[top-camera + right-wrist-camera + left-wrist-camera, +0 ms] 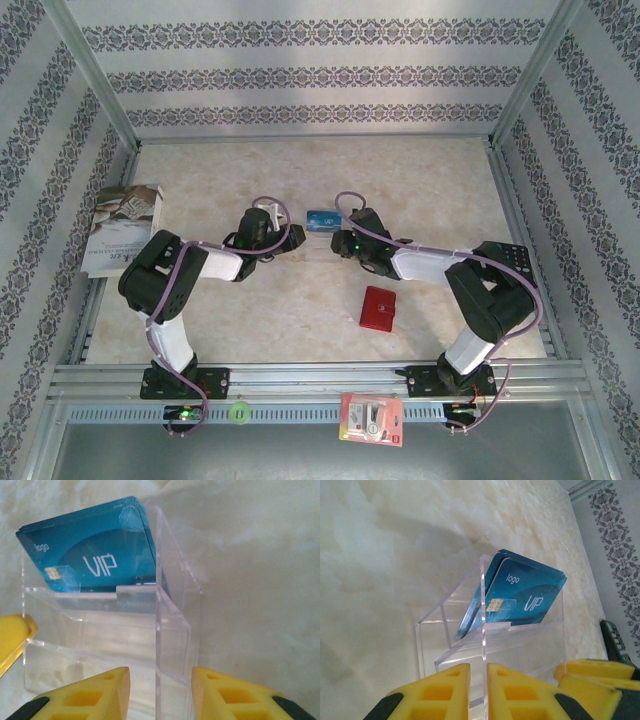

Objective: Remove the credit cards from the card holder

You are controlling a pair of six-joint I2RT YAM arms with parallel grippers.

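Observation:
Several blue credit cards [323, 219] [525, 597] [95, 555] marked "VIP" stand upright in a clear plastic stand [470, 630] [100, 630] at mid-table. The red card holder [380, 308] lies closed on the table, nearer the front and apart from both arms. My left gripper [293, 238] [478, 667] is shut on a thin side wall of the stand. My right gripper [341, 244] [160, 672] straddles the stand's other end, jaws open with a gap on one side. Each wrist view catches the other gripper's yellow fingers [595, 672] [12, 635] at its edge.
A booklet [122, 228] lies at the left edge. A black calculator [515, 258] [615, 640] sits at the right, under the right arm. A red-and-white blister pack [371, 418] and a green ring [240, 411] rest on the front rail. Metal frame posts border the table.

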